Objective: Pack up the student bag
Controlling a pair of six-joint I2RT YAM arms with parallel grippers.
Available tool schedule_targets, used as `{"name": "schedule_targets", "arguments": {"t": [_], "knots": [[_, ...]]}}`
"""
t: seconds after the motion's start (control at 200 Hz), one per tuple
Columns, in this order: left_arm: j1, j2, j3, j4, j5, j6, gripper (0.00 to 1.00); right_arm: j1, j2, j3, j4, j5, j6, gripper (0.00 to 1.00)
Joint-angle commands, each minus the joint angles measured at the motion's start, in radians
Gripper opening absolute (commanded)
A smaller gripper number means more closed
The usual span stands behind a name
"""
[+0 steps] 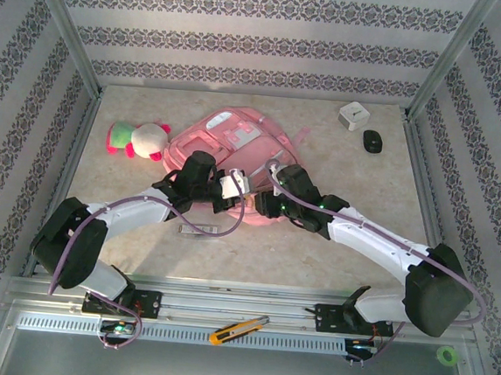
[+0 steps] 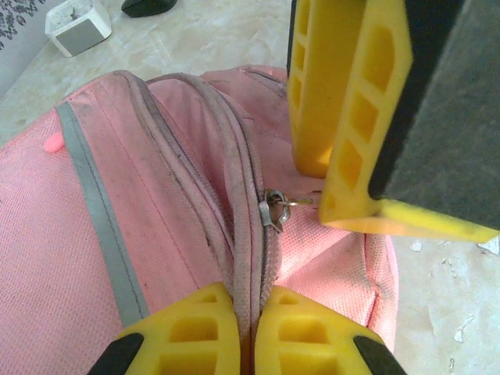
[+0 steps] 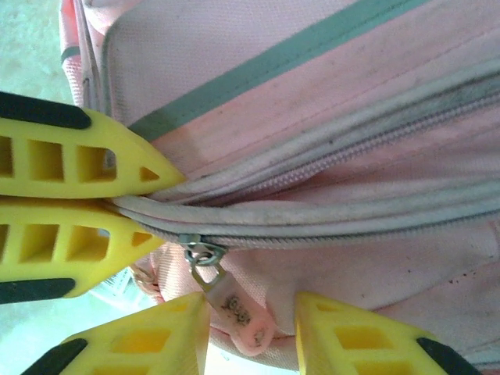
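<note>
Now the zipper pull [image 3: 233,311] lies between your right tool's [image 3: 250,303] parted fingers. Your left tool [image 2: 248,301] clamps the student bag [image 2: 47,258] alongside its zip.

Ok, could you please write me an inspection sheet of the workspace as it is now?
Surface: beige marbled table, no spills seen.
Job's things: student bag lies flat at mid-table.
Clutter: plush toy left of the bag; white box and small black object at the far right; utility knife and green tape roll on the near rail.
Grippers: left gripper shut on the bag's zip seam; right gripper open, zipper pull between its jaws.
Cables: purple cables loop along both arms.
Surroundings: patterned walls, metal frame.
</note>
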Motion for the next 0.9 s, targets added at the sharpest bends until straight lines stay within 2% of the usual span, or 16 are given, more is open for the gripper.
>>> {"name": "schedule_targets", "arguments": {"t": [0.0,0.11,0.225,0.43,0.455,0.715,0.894], "knots": [[0.005,-0.042,0.027,0.114,0.081,-0.023,0.00,0.013,0.007,-0.014,0.033,-0.039,-0.014,0.34],[0.005,-0.041,0.036,0.113,0.088,-0.028,0.00,0.013,0.042,0.014,0.027,-0.042,-0.025,0.34],[0.004,-0.047,0.036,0.113,0.090,-0.029,0.00,0.019,0.066,0.044,-0.004,0.016,-0.034,0.34],[0.017,-0.061,0.027,0.054,0.065,0.034,0.00,0.009,0.013,0.033,-0.053,0.069,-0.066,0.03],[0.026,-0.064,0.027,0.041,0.069,0.044,0.00,0.001,0.000,0.025,-0.056,0.055,-0.070,0.00],[0.119,-0.124,0.010,-0.171,0.118,0.232,0.00,-0.165,-0.071,-0.056,-0.048,-0.177,-0.101,0.00],[0.172,-0.162,-0.015,-0.265,0.139,0.318,0.00,-0.184,-0.027,-0.042,-0.036,-0.346,-0.142,0.00]]}}
